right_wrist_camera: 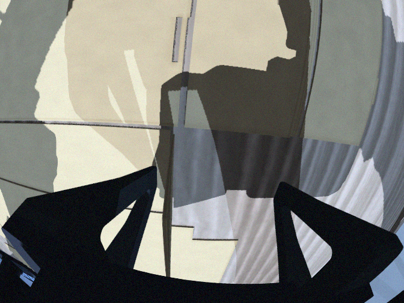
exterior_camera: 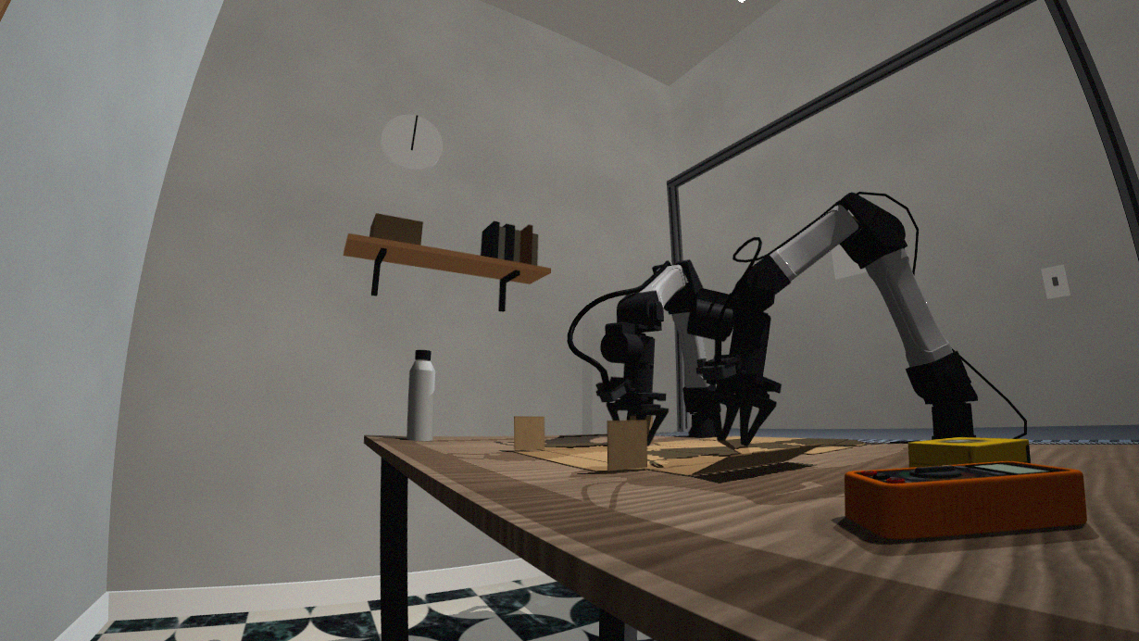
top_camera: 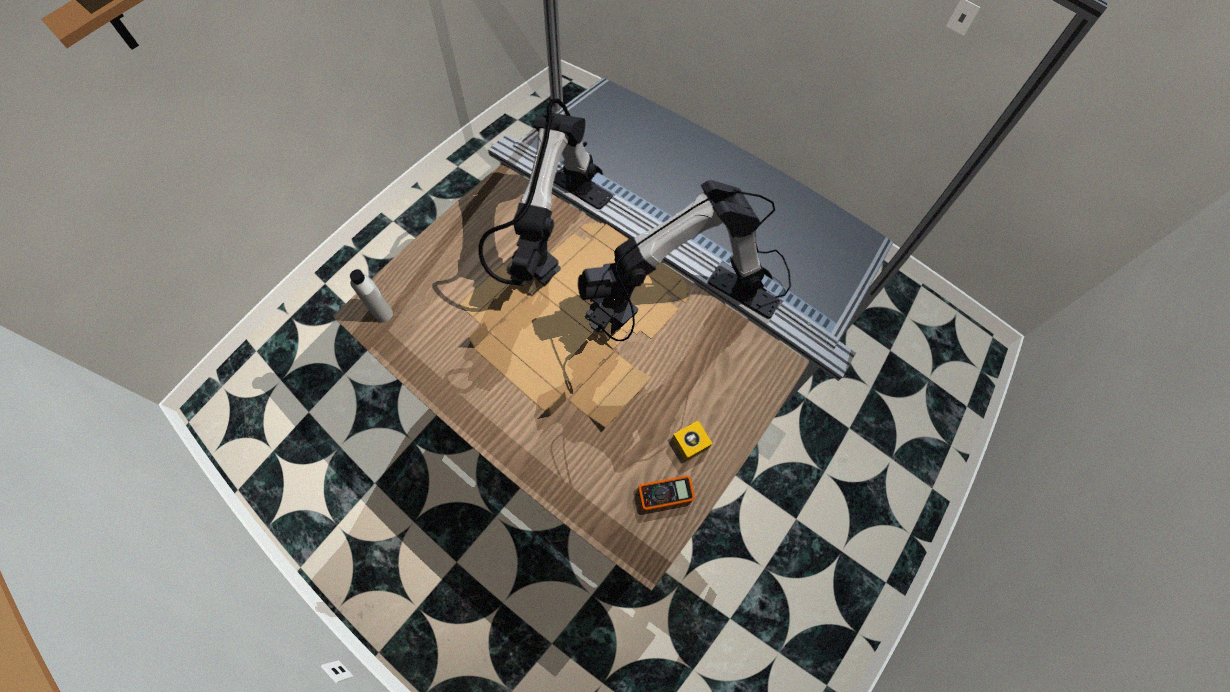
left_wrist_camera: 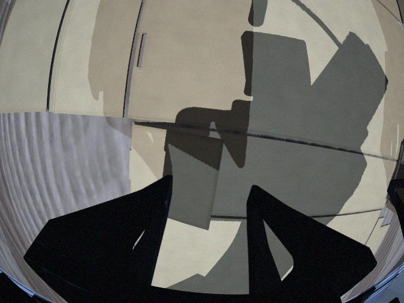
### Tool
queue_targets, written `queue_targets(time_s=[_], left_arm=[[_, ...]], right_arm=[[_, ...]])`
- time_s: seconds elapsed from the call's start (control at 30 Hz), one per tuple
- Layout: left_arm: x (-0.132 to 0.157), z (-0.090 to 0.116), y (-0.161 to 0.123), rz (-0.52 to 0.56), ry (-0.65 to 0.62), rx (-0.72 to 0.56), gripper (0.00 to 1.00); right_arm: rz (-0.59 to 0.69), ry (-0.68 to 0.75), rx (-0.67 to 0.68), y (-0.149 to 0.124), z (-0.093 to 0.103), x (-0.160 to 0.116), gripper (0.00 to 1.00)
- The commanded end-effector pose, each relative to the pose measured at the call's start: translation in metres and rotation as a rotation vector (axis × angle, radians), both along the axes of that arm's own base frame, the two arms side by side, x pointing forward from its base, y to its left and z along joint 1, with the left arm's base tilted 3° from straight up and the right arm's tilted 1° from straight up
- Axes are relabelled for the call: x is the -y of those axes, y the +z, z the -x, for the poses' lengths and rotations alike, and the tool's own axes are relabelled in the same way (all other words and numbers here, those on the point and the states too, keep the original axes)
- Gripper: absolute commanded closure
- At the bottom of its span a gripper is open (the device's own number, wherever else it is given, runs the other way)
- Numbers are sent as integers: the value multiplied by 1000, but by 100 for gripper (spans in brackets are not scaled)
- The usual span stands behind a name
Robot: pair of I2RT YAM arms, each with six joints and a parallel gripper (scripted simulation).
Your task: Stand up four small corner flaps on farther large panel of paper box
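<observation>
From where I stand, going left to right across the exterior view, a white bottle with a black cap (top_camera: 371, 296) (exterior_camera: 420, 402) stands near the edge of the bench (top_camera: 731, 387) (exterior_camera: 557, 534). Next comes the paper box (top_camera: 524, 352) (exterior_camera: 573, 458) (left_wrist_camera: 189, 81) (right_wrist_camera: 228, 35), spread out on the wood, with its far-left flap (exterior_camera: 529, 433) and far-right flap (exterior_camera: 626, 445) both upright and apart from either arm.

Then the right gripper (top_camera: 535, 265) (exterior_camera: 633, 430) (left_wrist_camera: 396, 195) (right_wrist_camera: 218, 184), its jaws wide apart. A third corner flap (right_wrist_camera: 167, 202) stands between them, nearly edge-on to the wrist camera and close beside one finger (whether they touch, I can't tell).

After it comes the left gripper (top_camera: 610, 320) (exterior_camera: 736, 443) (left_wrist_camera: 211, 189), jaws partway apart and clamped on nothing that I can make out. The fourth flap (left_wrist_camera: 195, 179) leans inward over the base panel, within the gap and nearer one finger than the other; contact is hard to judge.

A side panel (exterior_camera: 752, 460) slopes a little off the wood (the rest looks mostly flat). Last, well apart from the cardboard, sit a yellow box (top_camera: 691, 440) (exterior_camera: 968, 451) and an orange multimeter (top_camera: 664, 493) (exterior_camera: 963, 500).
</observation>
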State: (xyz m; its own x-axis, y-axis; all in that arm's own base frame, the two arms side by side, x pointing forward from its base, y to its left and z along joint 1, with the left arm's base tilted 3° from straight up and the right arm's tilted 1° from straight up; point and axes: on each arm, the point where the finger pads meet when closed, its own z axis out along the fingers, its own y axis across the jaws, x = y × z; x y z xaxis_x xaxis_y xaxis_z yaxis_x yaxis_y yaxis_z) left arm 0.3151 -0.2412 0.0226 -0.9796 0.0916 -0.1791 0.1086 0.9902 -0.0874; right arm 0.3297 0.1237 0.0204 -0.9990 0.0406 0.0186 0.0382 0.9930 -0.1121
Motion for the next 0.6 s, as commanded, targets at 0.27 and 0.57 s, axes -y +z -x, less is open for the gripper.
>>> queue_targets(time_s=[0.27, 0.57], left_arm=[[3, -20, 14, 57, 17, 84, 52], [9, -27, 25, 75, 17, 108, 52]], right_arm=[[23, -18, 13, -6, -7, 3, 24], [23, -18, 13, -6, -7, 3, 24]])
